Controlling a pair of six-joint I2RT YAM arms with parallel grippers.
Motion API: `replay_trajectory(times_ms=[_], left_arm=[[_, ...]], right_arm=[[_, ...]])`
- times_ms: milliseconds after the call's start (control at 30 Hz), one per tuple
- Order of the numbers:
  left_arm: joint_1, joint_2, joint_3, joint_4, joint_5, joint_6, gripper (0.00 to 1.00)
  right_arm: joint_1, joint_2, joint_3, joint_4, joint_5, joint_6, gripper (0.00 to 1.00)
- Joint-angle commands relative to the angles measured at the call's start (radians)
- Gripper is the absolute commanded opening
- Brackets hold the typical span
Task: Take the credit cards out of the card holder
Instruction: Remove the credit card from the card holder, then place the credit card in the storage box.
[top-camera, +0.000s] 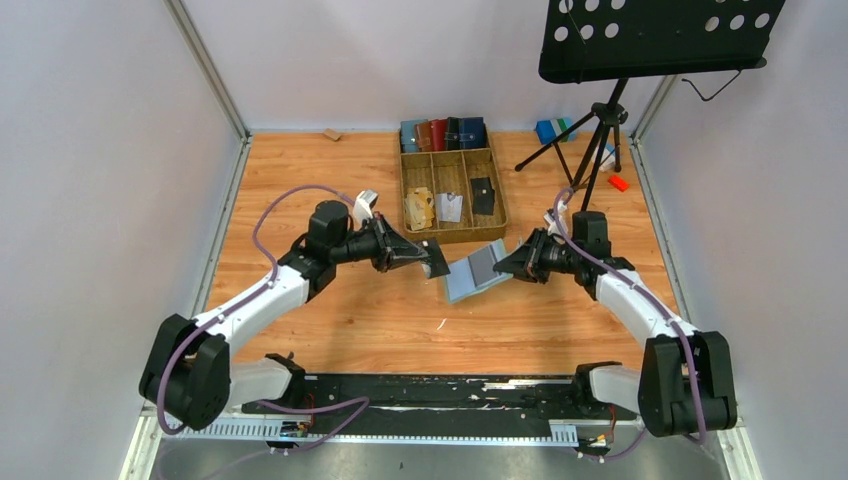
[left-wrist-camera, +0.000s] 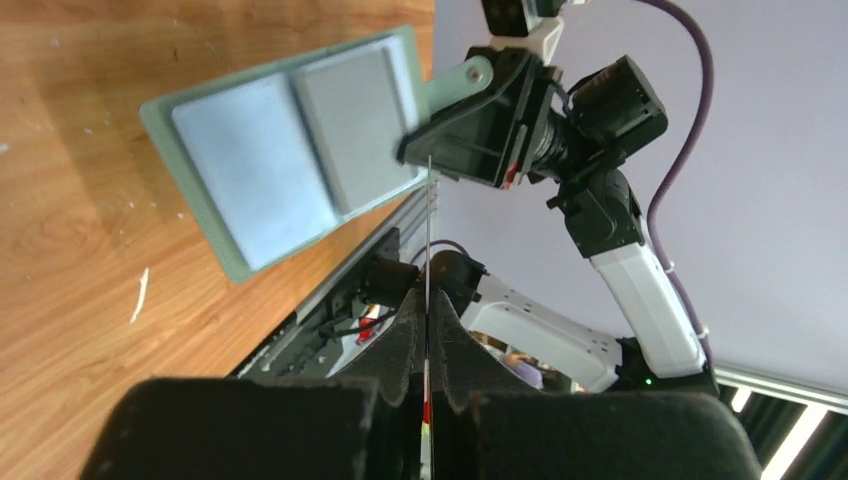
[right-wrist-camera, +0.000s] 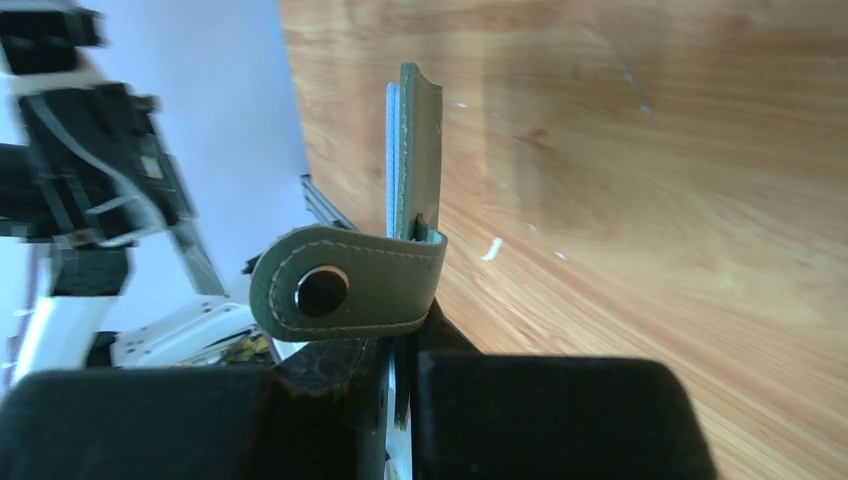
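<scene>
- The left gripper (top-camera: 424, 256) is clenched on one dark credit card (top-camera: 438, 260), which sits just beside the card holder.
- The right gripper (top-camera: 506, 263) grasps the open green card holder (top-camera: 475, 272) by one edge and holds it tilted over the wooden table (top-camera: 330, 320).
- The snap tab (right-wrist-camera: 340, 290) lies over the right fingers.

Plain pale grey walls (top-camera: 90, 150) close the space on the left, back and right, with slim aluminium posts (top-camera: 208, 70) in the back corners. The ground is a warm orange-brown wooden tabletop (top-camera: 340, 320) (some small white flecks lie on it). At the back right stands a black perforated metal music stand (top-camera: 650, 35) on a thin black tripod (top-camera: 609, 115). The light is soft and even.
</scene>
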Motion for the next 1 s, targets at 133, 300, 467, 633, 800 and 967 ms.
replay_trajectory(times_ms=[133,300,467,633,800,967], left_arm=[[0.006,0.206,0.25,-0.15,-0.013,0.172,0.0],[-0.002,0.404,0.487,-0.312,-0.07,0.31,0.0],[-0.016,0.623,0.771,-0.449,-0.104,0.419,0.0],[-0.025,0.853,1.073,-0.584,-0.118,0.504,0.0],[-0.025,1.013,1.262,-0.61,-0.108,0.511,0.0],[-0.025,1.149,1.384,-0.522,-0.053,0.418,0.0]], right_arm=[[-0.005,0.02,-0.04,-0.167,0.07,-0.233,0.0],[-0.006,0.013,-0.013,-0.242,0.104,-0.306,0.0],[-0.006,-0.003,0.019,-0.313,0.145,-0.367,0.0],[-0.005,-0.005,0.047,-0.353,0.156,-0.388,0.0],[-0.005,-0.001,0.08,-0.38,0.16,-0.398,0.0],[-0.006,0.007,0.117,-0.408,0.172,-0.407,0.0]])
